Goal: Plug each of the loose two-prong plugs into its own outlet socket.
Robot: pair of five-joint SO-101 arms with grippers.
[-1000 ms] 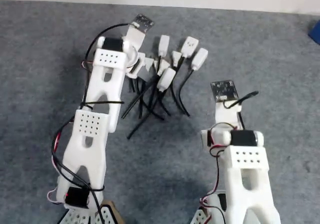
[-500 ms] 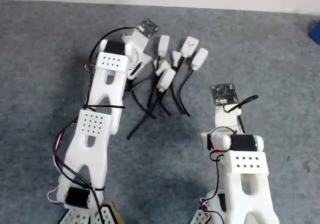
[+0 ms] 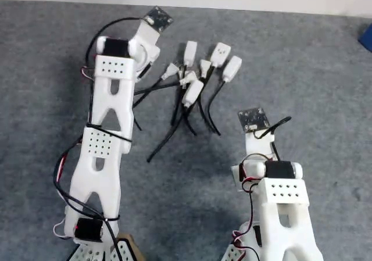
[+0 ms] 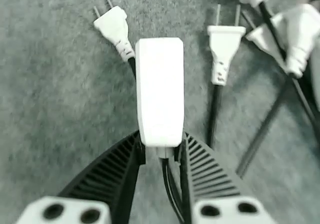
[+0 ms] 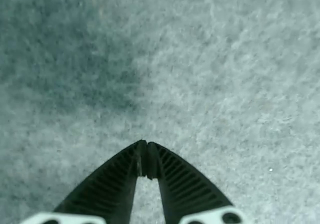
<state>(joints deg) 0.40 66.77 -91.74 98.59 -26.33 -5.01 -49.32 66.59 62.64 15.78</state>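
— As the high camera looks down, where do the arms stand?
— The left arm (image 3: 107, 127) lies stretched alongside the heap of cords (image 3: 186, 107) at mid surface (image 3: 46, 69). The right arm (image 3: 279, 197) sits well apart from the heap.
— Left wrist view?
— The left claw (image 4: 160, 151) clamps a white socket (image 4: 160, 92) at its cord end. Two plugs lie loose, one plug (image 4: 114, 27) just beside the socket's far end and another plug (image 4: 223, 44) near it.
— Right wrist view?
— The right claw (image 5: 146, 159) is closed on nothing, over the grey surface.

Light even, diffuse; soft shadows on carpet (image 3: 192, 214); darker patch in rt wrist view.
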